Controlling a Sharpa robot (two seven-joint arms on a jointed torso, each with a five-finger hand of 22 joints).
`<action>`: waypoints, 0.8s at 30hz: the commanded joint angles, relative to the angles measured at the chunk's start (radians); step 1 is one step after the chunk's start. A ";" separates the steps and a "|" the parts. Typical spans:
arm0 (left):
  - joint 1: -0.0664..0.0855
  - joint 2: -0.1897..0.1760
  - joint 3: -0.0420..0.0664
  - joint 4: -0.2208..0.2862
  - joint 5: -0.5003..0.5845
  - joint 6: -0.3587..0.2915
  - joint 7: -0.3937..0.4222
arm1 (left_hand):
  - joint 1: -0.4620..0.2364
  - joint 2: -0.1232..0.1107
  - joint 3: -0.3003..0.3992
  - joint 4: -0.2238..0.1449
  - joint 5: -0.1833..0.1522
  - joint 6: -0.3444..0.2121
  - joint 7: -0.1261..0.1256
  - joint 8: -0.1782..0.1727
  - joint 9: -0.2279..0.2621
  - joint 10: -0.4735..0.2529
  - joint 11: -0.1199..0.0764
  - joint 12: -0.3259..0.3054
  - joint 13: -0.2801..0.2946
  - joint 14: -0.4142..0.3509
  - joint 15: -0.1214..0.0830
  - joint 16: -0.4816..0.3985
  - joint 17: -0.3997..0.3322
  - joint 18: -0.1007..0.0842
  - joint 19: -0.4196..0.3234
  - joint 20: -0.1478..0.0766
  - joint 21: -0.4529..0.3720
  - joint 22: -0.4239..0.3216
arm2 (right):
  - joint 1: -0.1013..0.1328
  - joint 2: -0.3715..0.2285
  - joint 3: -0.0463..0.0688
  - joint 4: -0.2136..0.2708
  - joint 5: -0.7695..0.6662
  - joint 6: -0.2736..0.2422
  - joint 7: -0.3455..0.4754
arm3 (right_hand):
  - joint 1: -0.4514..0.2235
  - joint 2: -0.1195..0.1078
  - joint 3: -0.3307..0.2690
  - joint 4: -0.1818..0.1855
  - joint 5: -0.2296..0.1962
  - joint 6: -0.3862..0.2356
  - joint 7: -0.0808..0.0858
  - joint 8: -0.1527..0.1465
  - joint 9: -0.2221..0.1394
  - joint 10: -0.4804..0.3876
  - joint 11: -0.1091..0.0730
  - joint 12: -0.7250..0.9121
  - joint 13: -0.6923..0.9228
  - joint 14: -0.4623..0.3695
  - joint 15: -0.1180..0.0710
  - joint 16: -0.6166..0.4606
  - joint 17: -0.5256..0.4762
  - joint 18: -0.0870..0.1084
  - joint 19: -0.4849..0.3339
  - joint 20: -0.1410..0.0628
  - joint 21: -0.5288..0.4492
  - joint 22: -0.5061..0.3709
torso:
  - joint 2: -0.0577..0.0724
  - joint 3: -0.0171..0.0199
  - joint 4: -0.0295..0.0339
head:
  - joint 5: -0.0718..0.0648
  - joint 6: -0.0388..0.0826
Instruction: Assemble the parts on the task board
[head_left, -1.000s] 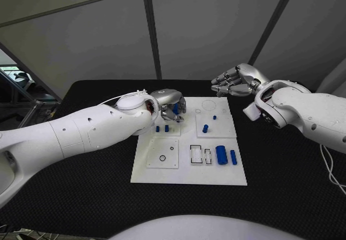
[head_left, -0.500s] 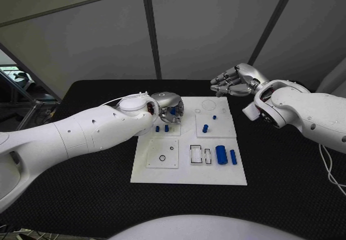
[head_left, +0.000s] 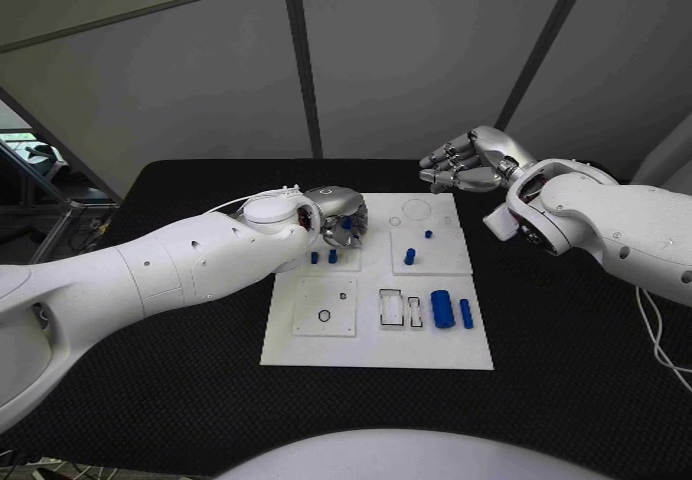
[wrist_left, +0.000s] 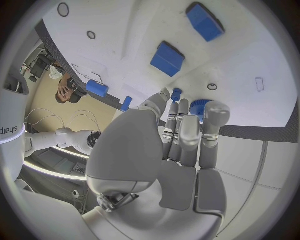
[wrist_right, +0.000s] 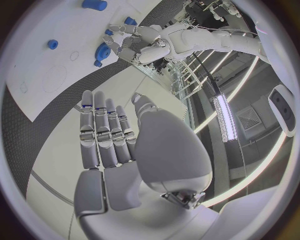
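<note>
Left robot hand (head_left: 340, 214) beside ridged blue disc (wrist_left: 199, 106)

one white task board (head_left: 378, 345), about seven blue parts (head_left: 443, 309), two robot hands (head_left: 464, 165)

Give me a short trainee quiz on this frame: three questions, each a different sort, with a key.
1. True or false: the right hand holds nothing.
2. Which hand reaches over the task board? A. the left hand B. the right hand C. both
3. Fill in: the large blue cylinder lies on the side of the task board nearer the robot's ____ arm.

Key: 1. True; it is raised beyond the board's far corner. 2. A; its fingers are beside a blue toothed part. 3. Right.
</note>
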 joint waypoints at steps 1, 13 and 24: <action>0.001 0.003 0.001 -0.003 -0.009 0.008 -0.007 | 0.014 0.005 0.014 -0.002 -0.001 0.011 0.001 -0.007 -0.002 0.011 0.000 -0.008 -0.002 0.005 0.001 0.006 0.000 -0.020 0.010 0.001 0.008 0.005 | 0.001 0.001 0.001 0.002 -0.002 0.003 0.005 | -0.009 0.002 0.000 -0.001 0.005 0.001 0.002 -0.002 0.000 -0.006 -0.002 0.001 -0.002 -0.004 -0.001 -0.003 -0.001 0.005 0.000 0.007 -0.006 -0.001 | 0.000 0.0000 0.0003 | 0.001 0.001; 0.000 0.002 0.001 -0.006 -0.009 0.035 -0.021 | 0.018 0.008 0.033 -0.006 -0.003 0.015 0.003 -0.013 -0.007 0.015 0.001 -0.015 -0.007 0.003 0.002 0.007 -0.006 -0.020 0.006 0.001 0.010 0.011 | 0.001 0.001 0.001 0.001 -0.002 0.004 0.005 | -0.008 0.004 0.002 -0.003 0.006 0.002 0.002 -0.001 0.000 -0.006 -0.003 0.002 -0.001 -0.004 -0.001 -0.002 -0.002 0.005 0.001 0.007 -0.008 -0.001 | 0.000 -0.0004 0.0012 | -0.001 0.000; 0.000 0.002 0.001 -0.009 -0.009 0.044 -0.022 | 0.018 0.010 0.044 -0.008 -0.004 0.019 0.005 -0.016 -0.009 0.019 0.002 -0.018 -0.009 0.004 0.003 0.012 -0.003 -0.021 0.007 0.003 0.017 0.019 | 0.001 0.002 0.001 0.000 -0.002 0.005 0.005 | -0.008 0.004 0.002 -0.003 0.006 0.002 0.002 -0.001 0.000 -0.006 -0.003 0.002 -0.001 -0.004 -0.001 -0.002 -0.002 0.005 0.001 0.007 -0.008 -0.001 | 0.000 -0.0002 0.0014 | -0.001 -0.001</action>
